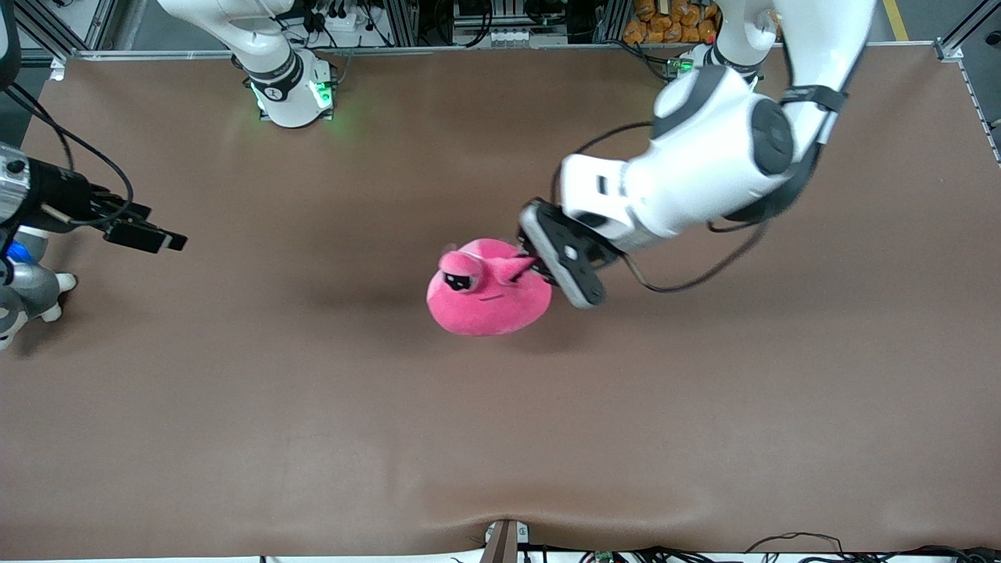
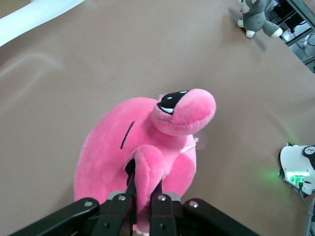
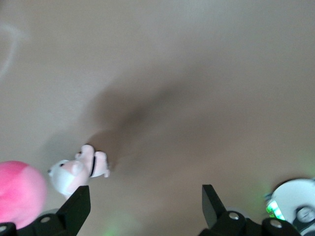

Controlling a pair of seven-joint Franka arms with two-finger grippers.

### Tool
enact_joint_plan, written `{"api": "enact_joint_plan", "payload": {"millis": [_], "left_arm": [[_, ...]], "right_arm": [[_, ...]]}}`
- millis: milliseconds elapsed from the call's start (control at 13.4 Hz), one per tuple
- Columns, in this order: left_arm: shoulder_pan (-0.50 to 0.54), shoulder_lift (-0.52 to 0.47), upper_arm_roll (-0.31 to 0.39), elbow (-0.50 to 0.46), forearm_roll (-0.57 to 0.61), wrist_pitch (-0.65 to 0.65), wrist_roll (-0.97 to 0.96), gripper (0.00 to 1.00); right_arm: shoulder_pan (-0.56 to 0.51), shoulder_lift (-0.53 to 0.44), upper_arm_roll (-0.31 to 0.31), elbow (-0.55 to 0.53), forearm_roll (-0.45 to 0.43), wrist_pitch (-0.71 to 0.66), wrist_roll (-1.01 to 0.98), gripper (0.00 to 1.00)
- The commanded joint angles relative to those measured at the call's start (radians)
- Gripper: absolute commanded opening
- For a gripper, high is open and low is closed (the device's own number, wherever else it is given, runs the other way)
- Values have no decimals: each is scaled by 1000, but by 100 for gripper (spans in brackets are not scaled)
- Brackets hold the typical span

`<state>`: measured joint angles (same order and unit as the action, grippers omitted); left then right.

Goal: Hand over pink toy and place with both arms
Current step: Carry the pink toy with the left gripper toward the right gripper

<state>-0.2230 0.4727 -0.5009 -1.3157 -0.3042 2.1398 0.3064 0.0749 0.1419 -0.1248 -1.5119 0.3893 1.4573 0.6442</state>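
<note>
— Front view first: where is the pink toy (image 1: 489, 293)?

— Up over the middle of the brown table (image 1: 313, 407), hanging from the left gripper (image 1: 534, 264). Its shadow lies on the cloth beside it, toward the right arm's end.

— How does the left gripper hold it?

— Clamped on one of its eye stalks. In the left wrist view the two fingers (image 2: 158, 196) pinch that stalk between them, and the body of the toy droops under it, with the other eye and the thin mouth line showing.

— And the right gripper (image 1: 148, 234)?

— It hangs over the right arm's end of the table, jaws spread wide, nothing between them. That arm is moving.

— Any containers?

— I see none. A grey-and-white plush (image 1: 27, 297) stands at the table's edge at the right arm's end, and the right wrist view shows a pale pink-and-white plush (image 3: 78, 172) on the table.
</note>
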Motion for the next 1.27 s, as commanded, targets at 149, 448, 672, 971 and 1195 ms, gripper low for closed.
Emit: {"api": "enact_joint_plan", "payload": {"millis": [149,448,672,971,1195], "left_arm": [[-210,10,122,20,92,124,-145,0],[-552,26,432,61,109,155,-311,0],[-741,52,620,62,108,222,-372,0],[-759,66,628,62,108,267,-389,0],[-760,69,628,72,108,265,-391,0]], "right_arm": [[51,77,-1,58,135,-8,280,100],[97,113,-1,96,200,5,463,100],[114,117,-1,96,249,47,515,100],[203,137,-4,95,227,86,626,100],[236,156,-3,85,224,81,707,100]]}}
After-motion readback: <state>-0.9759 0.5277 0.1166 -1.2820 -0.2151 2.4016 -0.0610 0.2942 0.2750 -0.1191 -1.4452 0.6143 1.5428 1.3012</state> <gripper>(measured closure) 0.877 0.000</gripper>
